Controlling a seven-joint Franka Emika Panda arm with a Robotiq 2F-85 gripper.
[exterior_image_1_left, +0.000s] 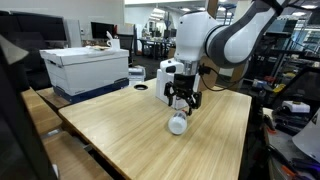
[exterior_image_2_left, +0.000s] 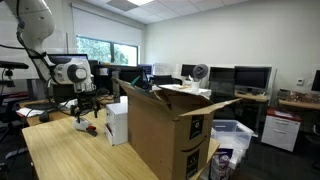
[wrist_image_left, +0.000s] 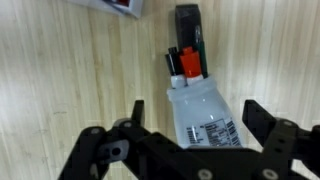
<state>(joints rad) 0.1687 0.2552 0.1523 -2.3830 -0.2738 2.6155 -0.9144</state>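
**White bottle lies lengthwise between spread fingers**

White bottle (wrist_image_left: 205, 115) lies on its side on the wooden table (exterior_image_1_left: 120, 135). The gripper (exterior_image_1_left: 182, 102) hangs just above it, holding nothing. In the wrist view the fingers (wrist_image_left: 262, 120) stand wide apart, one on each side of the bottle's body, and neither seems to touch it. The bottle's long axis runs away from the wrist, from the bottom of that view towards the top, with the narrow neck end leaning slightly left. A line from fingertip to fingertip therefore crosses the bottle's width, not its length. The body sits a little nearer the right-hand finger in that view than the left-hand one.

Out of the neck stick some dark markers (wrist_image_left: 186, 60), one of them with a red end, and they run roughly in line with the bottle.

The bottle carries a label (wrist_image_left: 212, 132) with fine dark print, too small and blurred to read. No brand can be made out. A box corner with a red patch (wrist_image_left: 118, 6) shows at the top edge, and its writing is also unreadable.
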